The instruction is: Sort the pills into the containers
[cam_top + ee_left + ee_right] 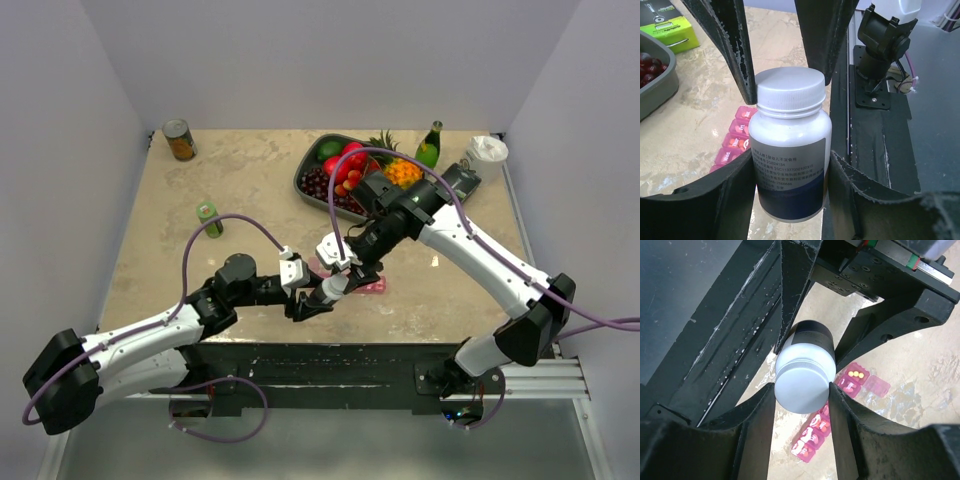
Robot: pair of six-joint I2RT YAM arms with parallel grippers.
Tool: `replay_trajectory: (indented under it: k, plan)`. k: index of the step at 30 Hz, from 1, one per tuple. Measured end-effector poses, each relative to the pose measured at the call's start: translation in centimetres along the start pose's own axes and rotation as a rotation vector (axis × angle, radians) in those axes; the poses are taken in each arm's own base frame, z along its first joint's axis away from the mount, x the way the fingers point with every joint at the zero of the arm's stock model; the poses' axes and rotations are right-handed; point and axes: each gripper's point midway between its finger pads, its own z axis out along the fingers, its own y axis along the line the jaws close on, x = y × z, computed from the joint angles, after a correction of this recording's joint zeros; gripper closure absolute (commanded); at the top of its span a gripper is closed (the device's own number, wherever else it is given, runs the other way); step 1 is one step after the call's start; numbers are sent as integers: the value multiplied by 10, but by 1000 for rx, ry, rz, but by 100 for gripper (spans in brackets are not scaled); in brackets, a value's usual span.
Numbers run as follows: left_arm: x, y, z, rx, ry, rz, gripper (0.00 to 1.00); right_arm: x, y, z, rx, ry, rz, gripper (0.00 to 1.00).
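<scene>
The left tool [790, 165] is clamped round the white bottle [790, 135], held off the counter [690, 115]. The right tool [802, 390] pinches the bottle's cap [804, 375]. The pink containers [807, 450] lie just beneath the bottle, one lid open. Uncapping seems to be the step in hand. Next, the cap needs twisting off against a firm left grip.

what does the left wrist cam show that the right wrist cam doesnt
Only the left wrist view: the white bottle with its printed label, the grey tray of dark grapes and a green box. Only the right wrist view: one open organizer compartment holding yellow pills. Both: the bottle, with the left gripper around its body and the right gripper around its cap, and the pink pill organizer behind it.
</scene>
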Motion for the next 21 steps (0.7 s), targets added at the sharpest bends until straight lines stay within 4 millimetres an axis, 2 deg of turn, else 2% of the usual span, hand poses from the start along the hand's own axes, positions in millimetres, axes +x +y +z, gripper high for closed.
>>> replay_trajectory:
  k: [11, 21]
  plan:
    - [-8, 2, -6, -31, -38, -3, 100, -9, -4, -2, 51, -46, 61, 71]
    - [-17, 7, -9, -72, -86, 1, 100, -16, -13, -7, 82, -116, 150, 73]
